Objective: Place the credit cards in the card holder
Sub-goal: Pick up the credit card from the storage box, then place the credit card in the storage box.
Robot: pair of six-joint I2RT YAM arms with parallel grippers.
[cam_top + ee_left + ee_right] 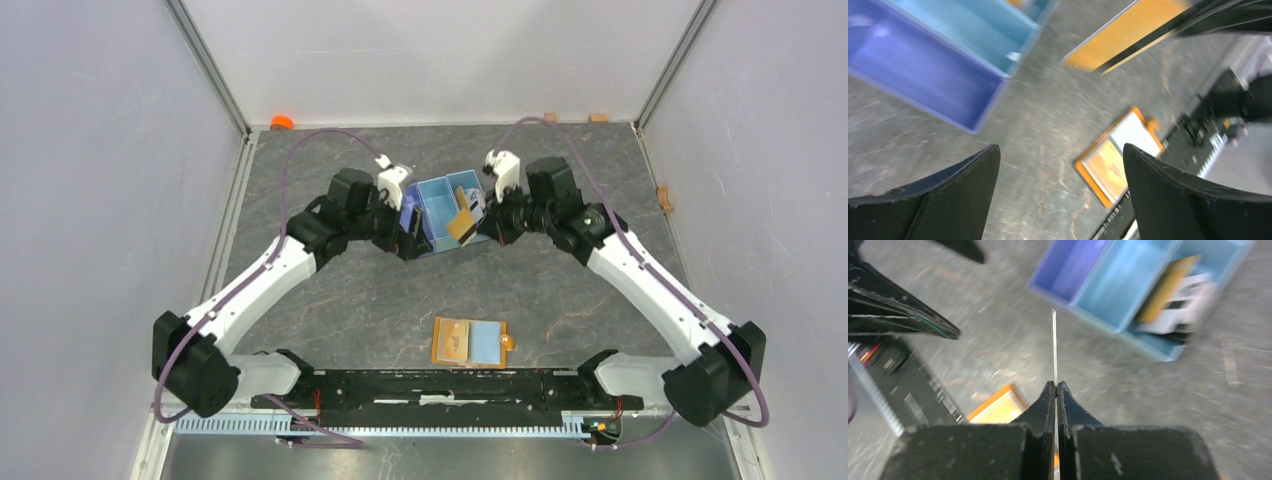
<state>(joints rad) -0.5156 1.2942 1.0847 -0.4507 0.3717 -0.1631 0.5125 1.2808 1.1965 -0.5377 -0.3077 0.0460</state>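
My right gripper [482,226] [1056,385] is shut on a gold-yellow credit card [462,225] [1128,36], held in the air at the front of the blue tray [440,205]. In the right wrist view that card [1054,345] shows edge-on as a thin line. More credit cards [1173,297] lie in the tray's right compartment. The orange-tan card holder [470,342] [1120,152] [998,409] lies open near the front rail, with a gold card in its left panel. My left gripper [414,238] [1060,160] hangs open and empty at the tray's left front corner.
The tray [923,70] has a purple compartment and light-blue ones [1128,285]. A small orange object [282,122] sits at the back left, and small tan blocks [598,117] lie along the back and right walls. The black base rail [440,385] runs along the near edge.
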